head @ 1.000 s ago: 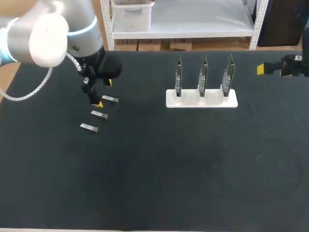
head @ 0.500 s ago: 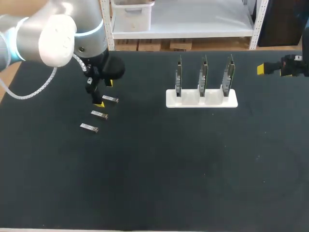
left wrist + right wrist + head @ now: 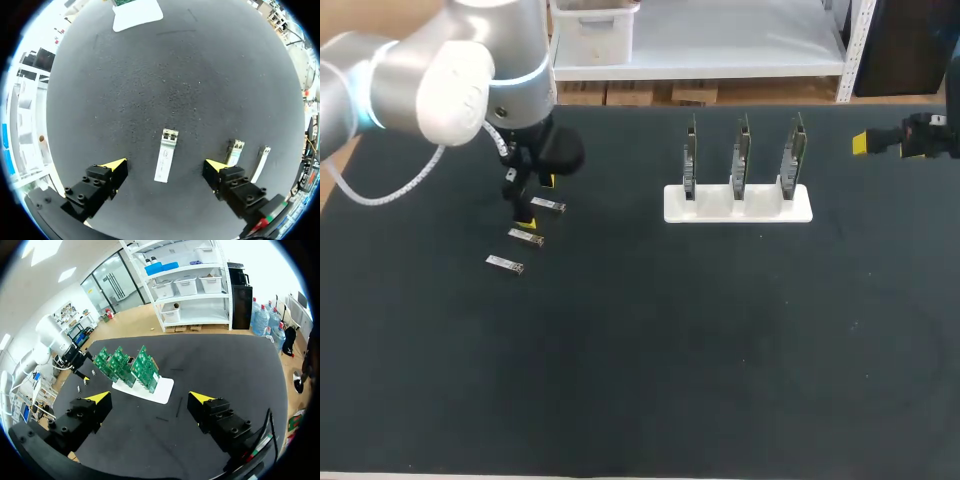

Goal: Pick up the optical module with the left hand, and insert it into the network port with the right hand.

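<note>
Three small silver optical modules lie in a slanted row on the black table [image 3: 640,350]: one [image 3: 548,205], a second [image 3: 527,238] and a third [image 3: 505,264]. My left gripper [image 3: 538,202] hangs open just over the first module [image 3: 166,155], which lies between its yellow fingertips [image 3: 116,165] untouched. The other two modules [image 3: 234,150] [image 3: 260,162] lie beside one finger. A white stand [image 3: 738,203] holds three upright green circuit boards [image 3: 741,155] with the network ports. My right gripper [image 3: 865,143] stays open at the far right edge, nothing between its fingers [image 3: 150,400].
The stand [image 3: 145,387] and its boards [image 3: 125,365] sit ahead of the right gripper, with my left arm [image 3: 70,360] beyond them. The stand [image 3: 137,15] lies far ahead of the left gripper.
My left arm has swung a little to the right and its gripper has come lower around the first module. The right arm and the modules have not moved.
</note>
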Robot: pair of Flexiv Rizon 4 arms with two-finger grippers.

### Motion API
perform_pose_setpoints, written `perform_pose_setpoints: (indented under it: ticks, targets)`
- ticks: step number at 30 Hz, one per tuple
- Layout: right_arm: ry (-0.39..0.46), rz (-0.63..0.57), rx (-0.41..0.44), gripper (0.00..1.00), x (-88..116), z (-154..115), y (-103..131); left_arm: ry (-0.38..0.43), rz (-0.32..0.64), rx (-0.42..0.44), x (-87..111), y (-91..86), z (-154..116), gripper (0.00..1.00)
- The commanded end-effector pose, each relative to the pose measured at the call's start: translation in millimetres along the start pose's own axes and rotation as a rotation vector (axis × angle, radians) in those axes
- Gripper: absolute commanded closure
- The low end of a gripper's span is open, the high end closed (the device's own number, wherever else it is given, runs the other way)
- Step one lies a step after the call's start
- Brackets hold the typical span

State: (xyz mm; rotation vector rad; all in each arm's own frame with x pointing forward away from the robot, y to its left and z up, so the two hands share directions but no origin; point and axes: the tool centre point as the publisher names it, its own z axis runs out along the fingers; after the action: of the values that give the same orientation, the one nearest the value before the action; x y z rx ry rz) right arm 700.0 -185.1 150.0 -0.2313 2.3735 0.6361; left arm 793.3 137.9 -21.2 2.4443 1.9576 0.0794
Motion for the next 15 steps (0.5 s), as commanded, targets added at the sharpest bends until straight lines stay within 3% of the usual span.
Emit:
perform_pose_setpoints:
  ticks: [1, 2, 4, 15]
  targets:
    - [0.0, 0.0, 0.0, 0.0, 0.0, 0.0, 0.0, 0.007, -0.001, 0.004, 1.7, 2.2, 5.3, 0.01]
    - [0.0, 0.0, 0.0, 0.0, 0.0, 0.0, 0.0, 0.008, -0.002, 0.004, 2.4, 2.1, 5.4, 0.51]
    - [0.0, 0.0, 0.0, 0.0, 0.0, 0.0, 0.0, 0.009, -0.002, 0.006, 4.1, 1.8, 5.0, 1.0]
    - [0.0, 0.0, 0.0, 0.0, 0.0, 0.0, 0.0, 0.01, -0.013, -0.006, 6.0, 1.2, 4.5, 1.0]
